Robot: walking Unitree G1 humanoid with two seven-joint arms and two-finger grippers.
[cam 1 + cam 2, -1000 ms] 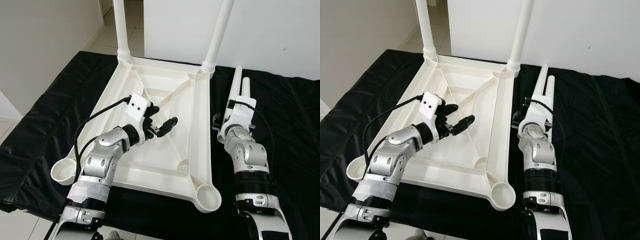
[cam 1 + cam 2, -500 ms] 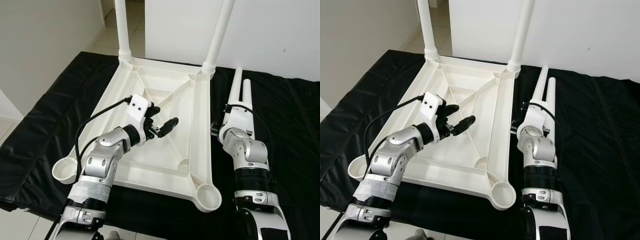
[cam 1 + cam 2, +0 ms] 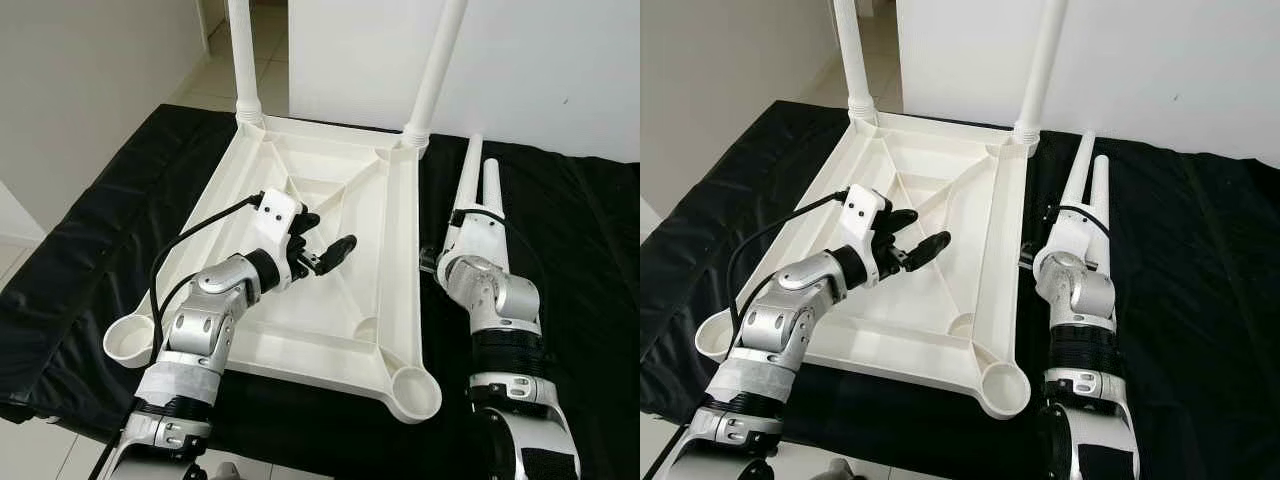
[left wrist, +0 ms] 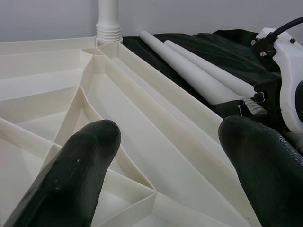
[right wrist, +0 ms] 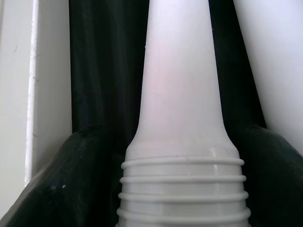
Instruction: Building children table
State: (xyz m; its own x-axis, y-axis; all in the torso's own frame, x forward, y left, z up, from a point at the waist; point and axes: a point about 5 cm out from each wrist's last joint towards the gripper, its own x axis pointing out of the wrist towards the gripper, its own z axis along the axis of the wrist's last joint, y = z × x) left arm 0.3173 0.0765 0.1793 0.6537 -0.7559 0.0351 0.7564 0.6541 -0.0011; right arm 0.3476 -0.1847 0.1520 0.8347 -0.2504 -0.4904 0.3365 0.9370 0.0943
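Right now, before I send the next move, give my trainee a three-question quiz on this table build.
1. True or false: two legs already stand in the far corner sockets of the upside-down tabletop.
2. How many loose legs lie on the black cover to the robot's right?
3. Which fits the left gripper? A) open above the tabletop's ribs, B) shut on a leg, C) resting on the black cover.

Key:
1. True; the left one and the right one are upright.
2. Two, side by side; the right gripper has its jaws on either side of one leg's ribbed end.
3. A.
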